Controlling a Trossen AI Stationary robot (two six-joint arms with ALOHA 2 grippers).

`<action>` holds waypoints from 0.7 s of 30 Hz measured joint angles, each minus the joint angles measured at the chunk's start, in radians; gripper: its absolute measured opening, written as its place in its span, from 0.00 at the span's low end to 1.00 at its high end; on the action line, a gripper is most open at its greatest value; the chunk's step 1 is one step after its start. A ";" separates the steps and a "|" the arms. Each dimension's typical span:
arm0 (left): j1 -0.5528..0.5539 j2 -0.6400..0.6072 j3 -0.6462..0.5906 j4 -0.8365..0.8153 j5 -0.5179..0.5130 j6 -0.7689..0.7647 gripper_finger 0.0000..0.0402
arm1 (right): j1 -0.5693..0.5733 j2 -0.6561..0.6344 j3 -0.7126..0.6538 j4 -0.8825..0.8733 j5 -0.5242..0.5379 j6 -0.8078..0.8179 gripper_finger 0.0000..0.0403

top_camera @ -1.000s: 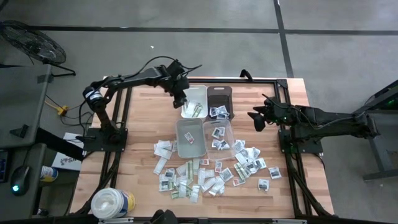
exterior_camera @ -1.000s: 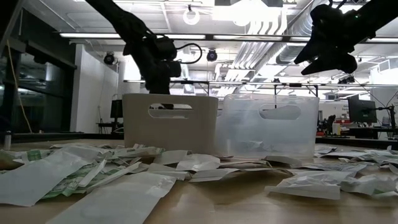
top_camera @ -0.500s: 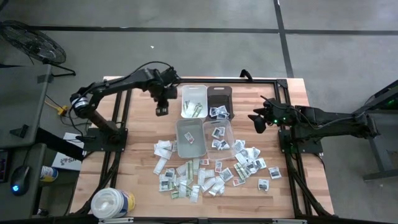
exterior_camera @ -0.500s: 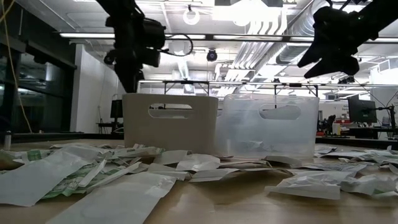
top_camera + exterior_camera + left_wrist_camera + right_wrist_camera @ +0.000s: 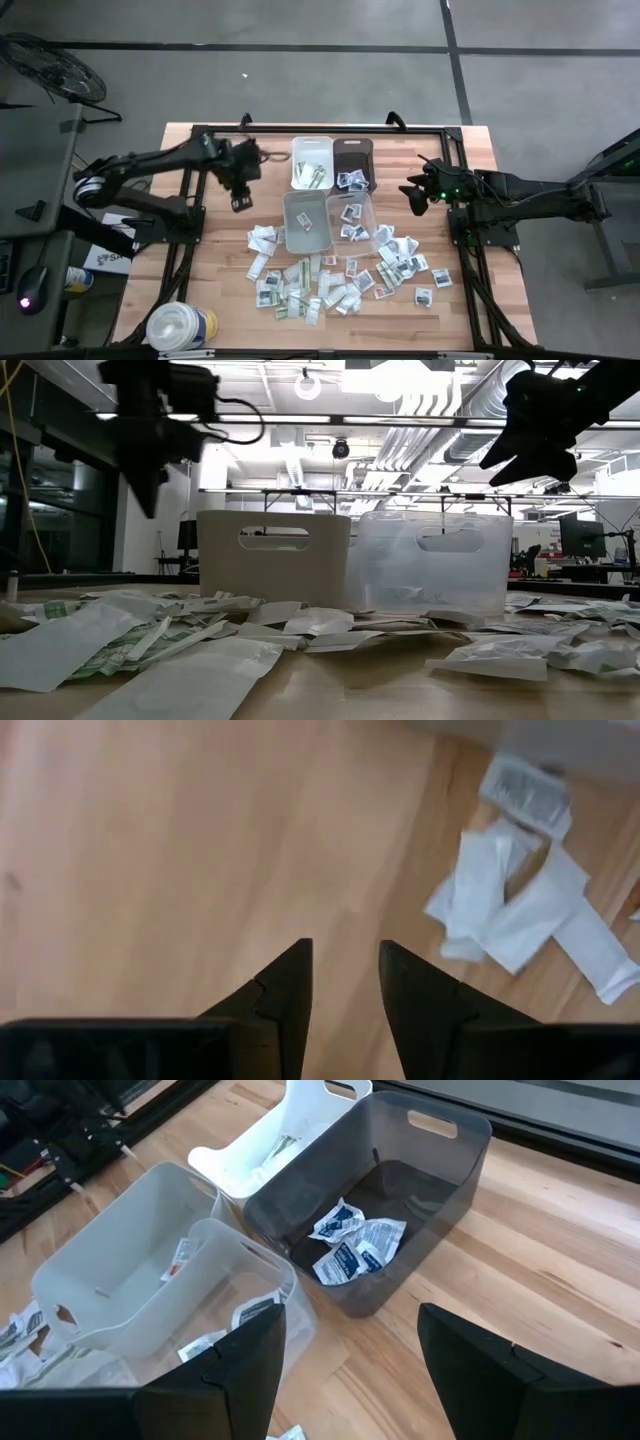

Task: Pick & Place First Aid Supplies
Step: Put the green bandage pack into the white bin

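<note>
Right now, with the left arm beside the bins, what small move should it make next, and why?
Probably move the left gripper toward the loose packets and lower it. Its fingers are open, hold nothing, and hang over bare table, with packets close by.

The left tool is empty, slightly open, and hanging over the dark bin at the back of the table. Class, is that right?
Not quite. The left tool is empty and slightly open, but it hangs over bare wood to the left of the bins, not over the dark bin. The high view shows this; the left wrist view shows only tabletop and a few packets beneath.
</note>
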 joint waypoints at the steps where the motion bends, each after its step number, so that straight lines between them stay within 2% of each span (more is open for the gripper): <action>1: -0.020 -0.025 -0.030 0.002 -0.002 -0.044 0.29 | 0.000 0.000 0.000 0.000 0.000 -0.002 0.55; 9: -0.203 -0.174 -0.221 0.078 -0.011 -0.439 0.29 | 0.000 0.000 0.000 0.000 0.000 -0.003 0.55; 14: -0.319 -0.183 -0.274 0.160 -0.042 -0.660 0.29 | 0.000 0.000 0.000 0.000 0.004 -0.036 0.55; 21: -0.427 -0.169 -0.293 0.225 -0.120 -0.829 0.29 | 0.000 0.000 0.000 0.000 0.011 -0.068 0.55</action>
